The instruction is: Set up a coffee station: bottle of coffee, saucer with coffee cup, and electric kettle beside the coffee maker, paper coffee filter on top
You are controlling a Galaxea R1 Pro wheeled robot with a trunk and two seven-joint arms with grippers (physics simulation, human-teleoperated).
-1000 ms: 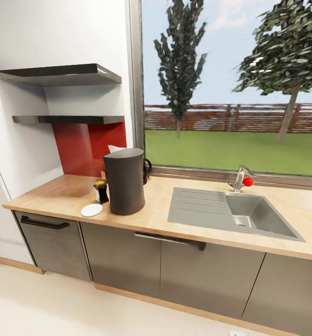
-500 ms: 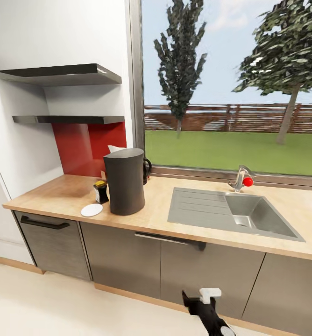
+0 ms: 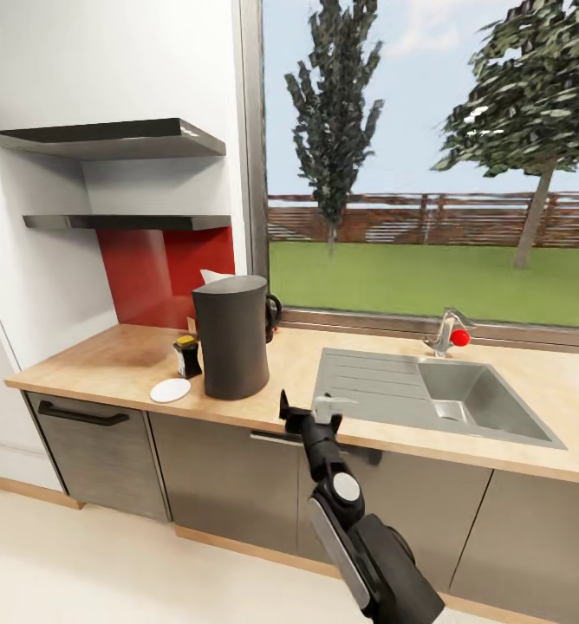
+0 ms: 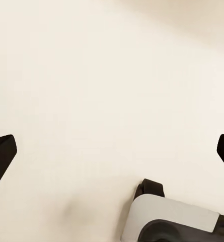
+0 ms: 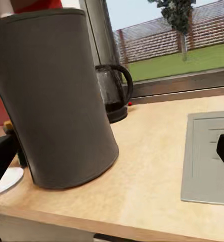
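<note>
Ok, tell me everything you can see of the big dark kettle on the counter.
The electric kettle is a tall, matte dark-grey body, slightly wider at its top, with a flat closed top. It stands upright on the wooden countertop, left of the sink. The glass carafe of the coffee maker stands behind it, the small yellow-capped bottle and white saucer on its left. The right gripper hovers before it, open, not touching.

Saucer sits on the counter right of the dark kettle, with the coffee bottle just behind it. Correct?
Not quite. The saucer lies on the counter to the left of the dark kettle, not the right, as the head view shows. The rest holds: the coffee bottle stands just behind the saucer.
</note>
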